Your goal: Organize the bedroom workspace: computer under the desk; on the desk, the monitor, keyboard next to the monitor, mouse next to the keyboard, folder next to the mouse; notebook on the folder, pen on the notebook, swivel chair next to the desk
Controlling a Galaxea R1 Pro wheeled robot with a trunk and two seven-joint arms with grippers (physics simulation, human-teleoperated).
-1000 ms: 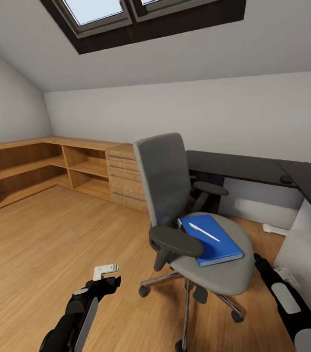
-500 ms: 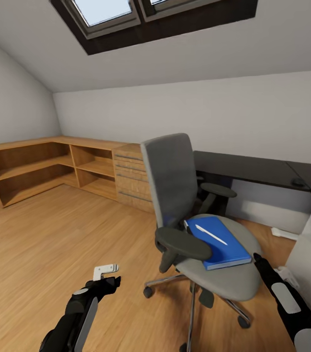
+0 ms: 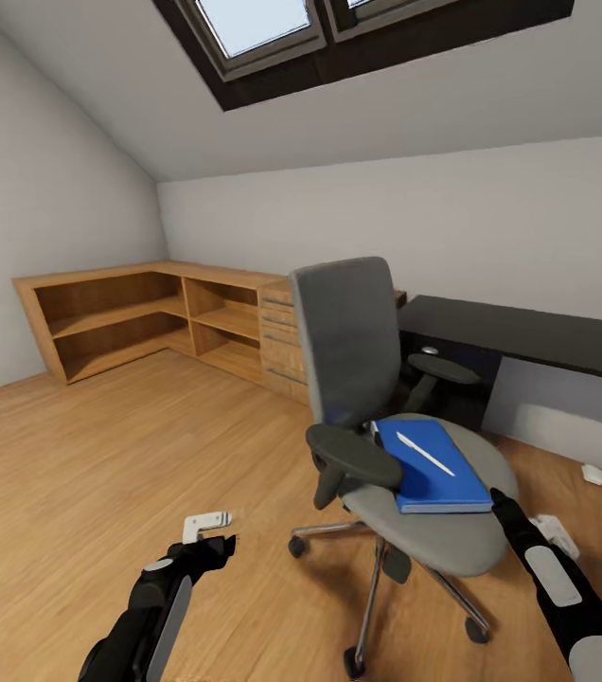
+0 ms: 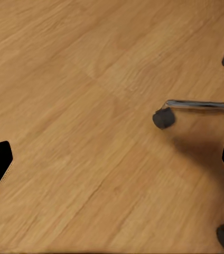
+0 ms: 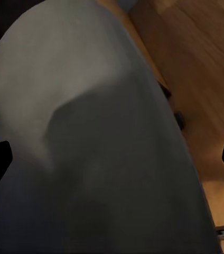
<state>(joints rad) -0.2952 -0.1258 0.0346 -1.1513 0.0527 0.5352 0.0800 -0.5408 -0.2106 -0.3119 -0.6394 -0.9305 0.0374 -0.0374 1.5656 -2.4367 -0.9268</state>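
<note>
Head view: blue folder (image 3: pixel 431 467) lies on the swivel chair (image 3: pixel 391 445) seat's front edge, nearest the right gripper (image 3: pixel 497 498); both grippers' fingers spread, empty.

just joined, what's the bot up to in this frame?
Nothing is held yet. The robot faces the swivel chair, which stands on the wood floor in front of the black desk. The blue folder lies on the seat with a white pen on top. The right claw sits by the seat edge close to the folder; the left claw hangs open over the floor.
</note>
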